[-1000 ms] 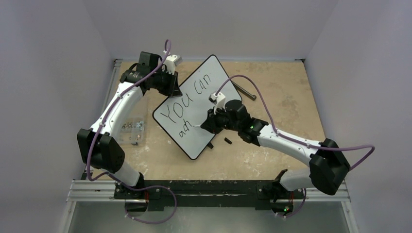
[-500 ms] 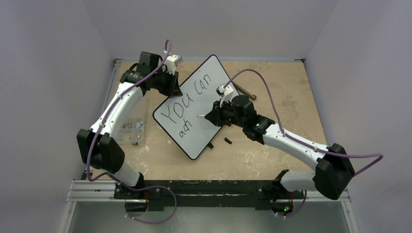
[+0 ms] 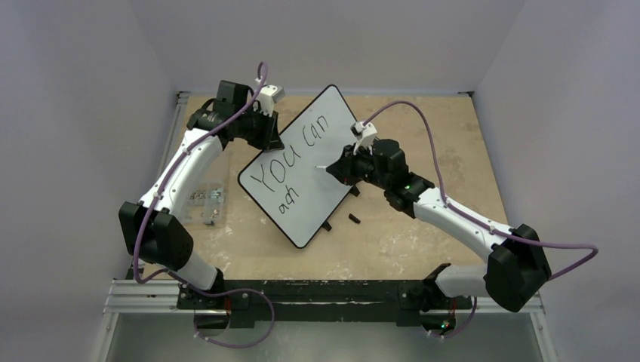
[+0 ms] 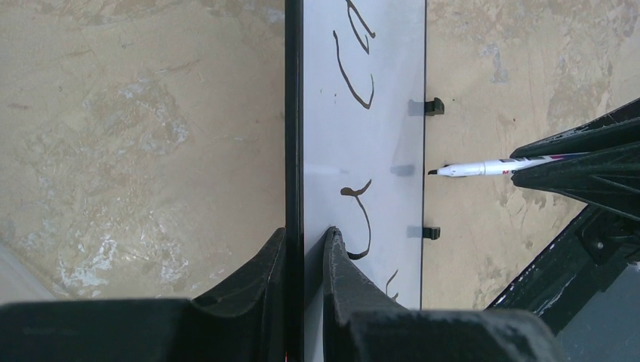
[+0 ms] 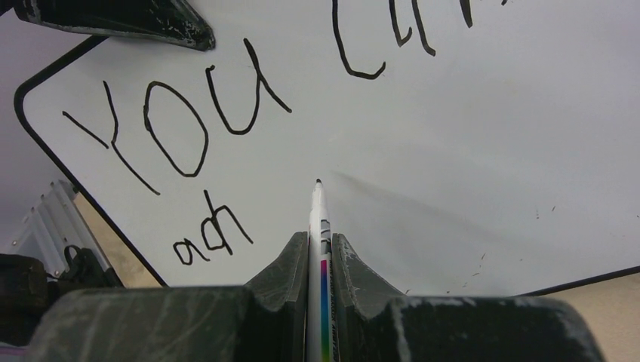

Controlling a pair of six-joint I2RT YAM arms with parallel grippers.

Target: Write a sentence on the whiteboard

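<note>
Whiteboard likely handling stiff, light, slick-faced, best held by its frame | left gripper is pinching that frame | right gripper is pinching marker, tip hovering

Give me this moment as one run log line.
left fingers shut on whiteboard edge | right fingers shut on marker, tip off whiteboard | sentence reads "You can ach"

The left arm rises along the left of the frame, wrist bent toward the centre; the left gripper has its jaws pinched on the edge of the whiteboard. The right arm stretches from lower right to mid-frame; the right gripper clamps a marker between its jaws.
</note>
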